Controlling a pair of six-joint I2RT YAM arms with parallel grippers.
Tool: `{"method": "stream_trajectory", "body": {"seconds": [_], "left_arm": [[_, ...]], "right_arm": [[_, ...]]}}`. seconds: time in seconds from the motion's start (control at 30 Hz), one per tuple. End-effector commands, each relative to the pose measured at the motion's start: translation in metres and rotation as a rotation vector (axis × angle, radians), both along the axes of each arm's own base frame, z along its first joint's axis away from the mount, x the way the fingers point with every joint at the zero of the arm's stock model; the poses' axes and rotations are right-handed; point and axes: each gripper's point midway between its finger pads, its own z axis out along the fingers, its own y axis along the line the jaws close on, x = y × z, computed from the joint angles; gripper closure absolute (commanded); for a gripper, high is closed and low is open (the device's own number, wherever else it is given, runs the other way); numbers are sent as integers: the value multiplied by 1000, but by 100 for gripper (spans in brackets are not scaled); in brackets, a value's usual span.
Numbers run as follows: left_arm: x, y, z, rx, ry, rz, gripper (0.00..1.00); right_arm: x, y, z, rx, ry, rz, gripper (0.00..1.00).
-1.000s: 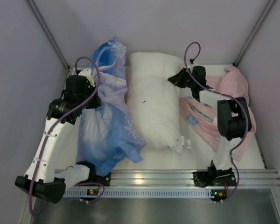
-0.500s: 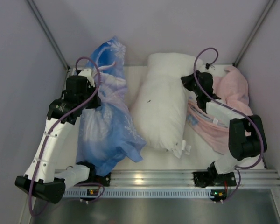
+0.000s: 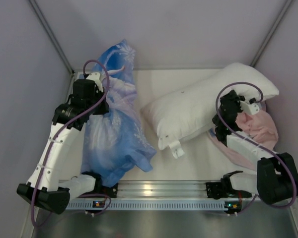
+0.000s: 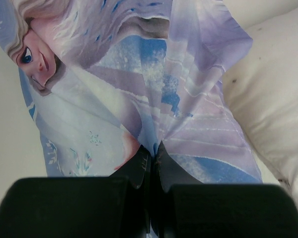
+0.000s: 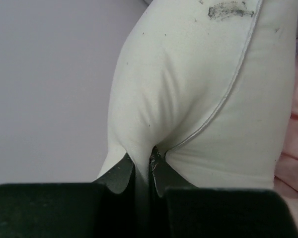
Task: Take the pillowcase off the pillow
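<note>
The light blue princess pillowcase point(image 3: 114, 129) lies rumpled and bulky along the left side. My left gripper point(image 3: 100, 105) is shut on a fold of it, and the left wrist view shows the pinch point(image 4: 154, 148) in the printed fabric point(image 4: 179, 89). What is inside the pillowcase is hidden, and the task's pillow lies outside it. My right gripper point(image 3: 228, 101) is shut on the edge of the white pillow point(image 3: 203, 106), which has a corner tag point(image 3: 175, 148) and dark specks. The right wrist view shows that pinch point(image 5: 149, 158) in white cloth point(image 5: 198, 99).
Pink fabric point(image 3: 258, 126) lies heaped at the right under the white pillow's far end. Grey walls close in the left, back and right. A metal rail point(image 3: 154, 191) runs along the near edge.
My right gripper has swung right and nearer, dragging the white pillow round so that it lies slantwise over the pink fabric. The left arm and the pillowcase have barely moved.
</note>
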Motion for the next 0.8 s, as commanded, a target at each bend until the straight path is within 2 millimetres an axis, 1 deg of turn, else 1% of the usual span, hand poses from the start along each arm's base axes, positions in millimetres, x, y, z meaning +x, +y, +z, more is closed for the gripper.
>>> {"method": "stream_trajectory", "body": {"seconds": [0.0, 0.03, 0.07, 0.1, 0.13, 0.17, 0.2, 0.23, 0.27, 0.3, 0.37, 0.4, 0.43, 0.47, 0.5, 0.53, 0.57, 0.6, 0.63, 0.67, 0.7, 0.73, 0.77], "left_arm": [[15, -5, 28, -19, -122, -16, 100], [15, -5, 28, -19, -122, -16, 100], [15, -5, 27, -17, -121, -15, 100], [15, -5, 27, -19, -119, -15, 100], [15, -5, 27, -21, -120, -14, 100], [14, -4, 26, -24, -120, -10, 100], [13, -6, 27, -30, -120, -19, 100], [12, -6, 27, -32, -121, -20, 100], [10, -5, 29, -31, -127, -20, 100], [10, -4, 29, -28, -130, -13, 100], [8, -1, 30, -22, -134, -3, 100], [9, -1, 30, -21, -136, 0, 100], [9, 0, 31, -20, -138, 4, 100], [9, 0, 31, -18, -139, 5, 100], [10, 0, 32, -17, -141, 7, 100], [10, 1, 32, -17, -141, 10, 100], [11, 1, 34, -15, -146, 13, 100], [12, 2, 34, -11, -147, 17, 100], [13, 4, 35, -5, -150, 24, 100], [14, 4, 35, -4, -149, 25, 100], [15, 3, 37, -10, -152, 25, 100], [15, 2, 38, -12, -153, 20, 100], [15, 1, 39, -15, -154, 17, 100]], "right_arm": [[-3, -18, 41, 89, -211, -198, 100], [13, -12, 45, 99, -209, -168, 100], [28, -1, 27, 48, -100, -123, 75], [46, 19, 17, 6, -40, -8, 53], [50, 33, 15, -25, -6, 41, 34], [50, 41, 2, -56, 64, 59, 5], [48, 47, -3, -81, 103, 72, 0], [45, 57, -6, -131, 148, 104, 1], [42, 62, -8, -156, 174, 116, 1], [31, 63, -13, -178, 231, 123, 1], [19, 66, -15, -199, 273, 162, 0], [1, 63, -14, -213, 315, 181, 0], [-16, 69, -6, -216, 322, 254, 0], [-17, 69, -7, -226, 328, 255, 1], [-41, 72, 3, -232, 337, 308, 1], [-54, 74, 3, -230, 350, 339, 0], [-66, 82, 7, -229, 345, 410, 0], [-84, 82, 19, -212, 301, 454, 1], [-98, 82, 5, -208, 364, 494, 0], [-112, 91, 10, -190, 339, 591, 1], [-121, 96, 2, -195, 361, 646, 1], [-130, 102, -12, -196, 405, 707, 1], [-141, 123, -18, -183, 409, 843, 5]]}}
